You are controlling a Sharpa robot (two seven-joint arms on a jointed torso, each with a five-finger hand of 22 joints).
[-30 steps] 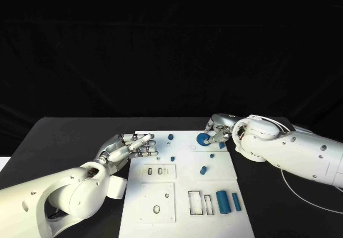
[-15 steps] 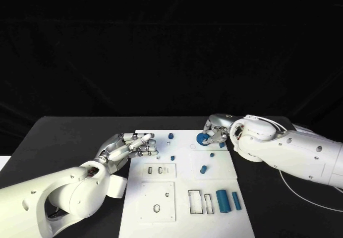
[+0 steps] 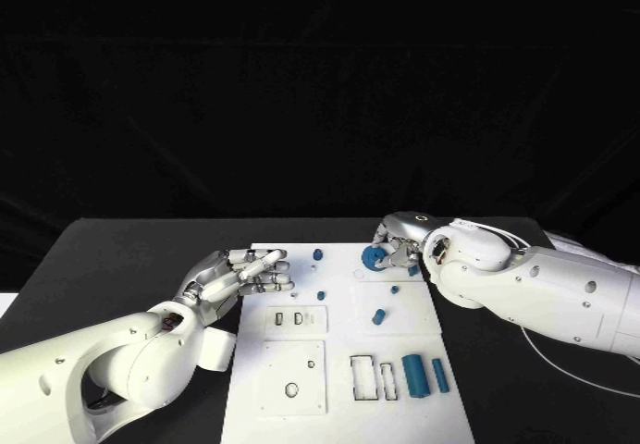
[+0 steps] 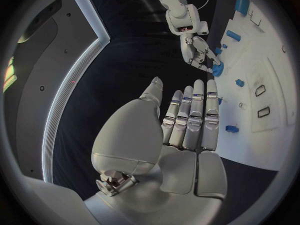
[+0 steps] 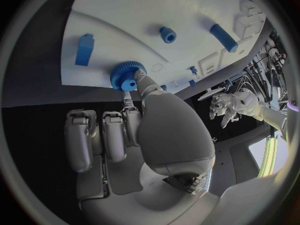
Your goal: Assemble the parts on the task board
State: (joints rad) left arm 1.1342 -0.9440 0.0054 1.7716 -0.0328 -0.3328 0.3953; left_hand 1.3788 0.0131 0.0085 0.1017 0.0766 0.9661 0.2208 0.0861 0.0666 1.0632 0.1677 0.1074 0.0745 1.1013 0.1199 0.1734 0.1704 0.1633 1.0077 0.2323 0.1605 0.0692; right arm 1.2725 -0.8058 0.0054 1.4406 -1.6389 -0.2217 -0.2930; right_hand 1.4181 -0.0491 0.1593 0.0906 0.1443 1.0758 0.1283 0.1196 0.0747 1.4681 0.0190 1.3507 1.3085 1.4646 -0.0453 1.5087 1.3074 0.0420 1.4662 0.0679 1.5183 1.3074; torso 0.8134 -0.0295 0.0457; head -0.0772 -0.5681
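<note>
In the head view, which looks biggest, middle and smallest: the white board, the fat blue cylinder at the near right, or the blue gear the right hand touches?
1. White board, largest.
2. Fat blue cylinder.
3. Blue gear, partly hidden by the right hand, so its rank below the cylinder is unsure.

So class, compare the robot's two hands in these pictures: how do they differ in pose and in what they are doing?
The right hand touches a blue gear at the far right of the task board; the left hand holds nothing. The right hand's fingers are mostly curled in behind the one on the gear; the left hand's fingers lie straight, side by side. The left hand hovers by the board's left edge. Both are silver, on white arms.
</note>
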